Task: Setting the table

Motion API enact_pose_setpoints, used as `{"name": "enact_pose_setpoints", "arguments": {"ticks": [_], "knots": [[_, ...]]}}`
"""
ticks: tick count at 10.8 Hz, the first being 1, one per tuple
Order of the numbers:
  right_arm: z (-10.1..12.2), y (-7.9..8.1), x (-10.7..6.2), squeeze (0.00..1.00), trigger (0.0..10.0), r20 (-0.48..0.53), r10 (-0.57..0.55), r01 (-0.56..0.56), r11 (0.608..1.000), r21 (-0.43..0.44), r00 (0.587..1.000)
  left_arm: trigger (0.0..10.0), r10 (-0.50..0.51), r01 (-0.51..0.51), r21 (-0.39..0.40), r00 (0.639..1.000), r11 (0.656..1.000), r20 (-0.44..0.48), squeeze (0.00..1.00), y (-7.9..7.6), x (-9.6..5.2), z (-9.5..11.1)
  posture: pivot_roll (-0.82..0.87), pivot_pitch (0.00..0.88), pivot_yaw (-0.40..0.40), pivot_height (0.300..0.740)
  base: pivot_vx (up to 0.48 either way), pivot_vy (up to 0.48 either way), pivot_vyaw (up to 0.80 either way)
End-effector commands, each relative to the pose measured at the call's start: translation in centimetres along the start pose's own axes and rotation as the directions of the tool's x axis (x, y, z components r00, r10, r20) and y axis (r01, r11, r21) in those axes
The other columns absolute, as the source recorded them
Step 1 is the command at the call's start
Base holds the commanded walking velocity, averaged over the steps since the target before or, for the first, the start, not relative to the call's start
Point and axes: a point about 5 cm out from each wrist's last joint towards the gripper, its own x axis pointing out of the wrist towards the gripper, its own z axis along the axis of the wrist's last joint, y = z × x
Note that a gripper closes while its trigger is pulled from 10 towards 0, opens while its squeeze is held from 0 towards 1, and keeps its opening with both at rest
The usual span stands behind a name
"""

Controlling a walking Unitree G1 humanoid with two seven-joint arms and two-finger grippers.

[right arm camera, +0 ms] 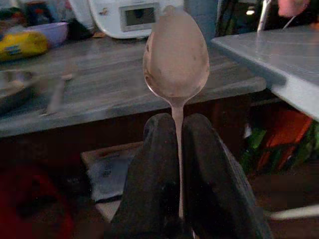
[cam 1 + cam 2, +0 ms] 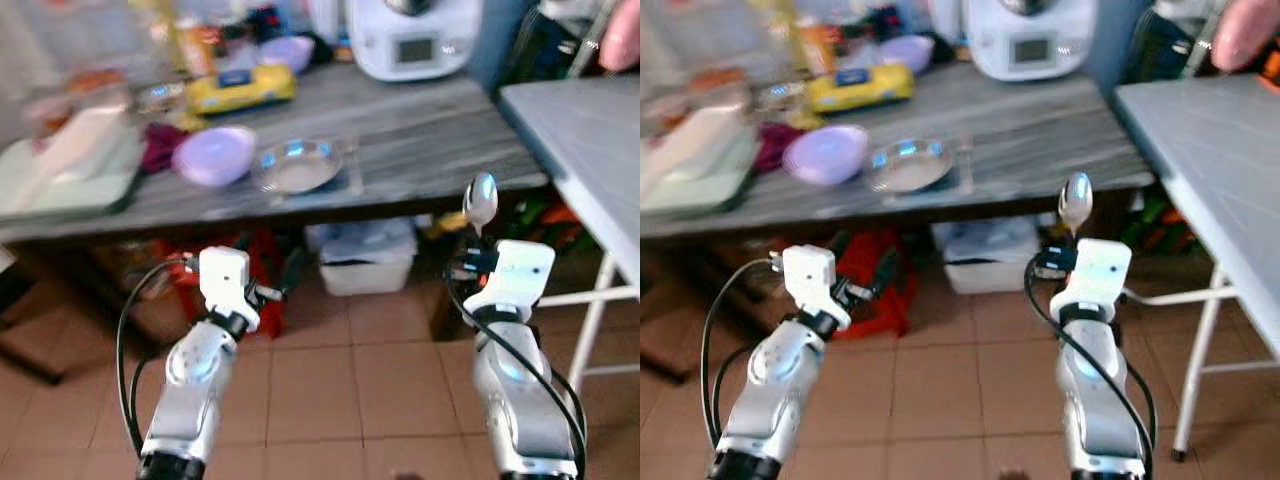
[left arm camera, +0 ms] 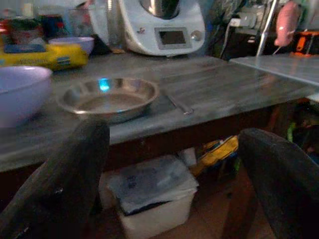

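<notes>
1. While the robot stands back from the grey counter (image 2: 430, 130), its right gripper (image 1: 172, 149) has both fingers pressed together on the handle of a spoon (image 2: 481, 203), with no gap showing between them.
2. The spoon's long axis runs straight out along the fingers, bowl at the far end, lying about flat ahead of the gripper and level with the counter's front edge.
3. The white table (image 2: 590, 150) lies ahead of those jaws and off to their right, nearer this arm than the other, but I'd judge the spoon goes onto the grey counter by a forward reach.
4. The left gripper (image 3: 169, 164) holds nothing, its fingers spread wide; straight beyond their gap sits a metal dish (image 3: 108, 97) on the counter, with a lilac bowl (image 2: 214, 156) just beside it.
5. A pink object (image 2: 622, 35) shows at the far corner of the white table.
</notes>
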Motion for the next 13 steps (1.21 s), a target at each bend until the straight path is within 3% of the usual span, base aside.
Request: {"name": "enact_pose_setpoints", "arguments": {"ticks": [1, 13], "knots": [[0.58, 0.26, 0.08, 0.0, 10.0, 0.028, 0.013, -0.013, 1.0, -0.004, 1.0, 10.0, -0.011, 0.011, 0.014, 1.0, 1.0, -0.01, 0.0, 0.04, -0.2, -0.05, -0.17, 0.095, 0.101, 0.74, 0.33, 0.0, 0.0], [0.65, 0.8, 0.14, 0.0, 10.0, 0.041, 0.026, -0.026, 1.0, -0.016, 0.999, 10.0, -0.031, 0.031, 0.005, 0.999, 0.999, -0.024, 0.0, -0.52, -0.75, -0.05, -0.16, 0.1, 0.107, 0.74, 0.331, 0.0, 0.0]]}}
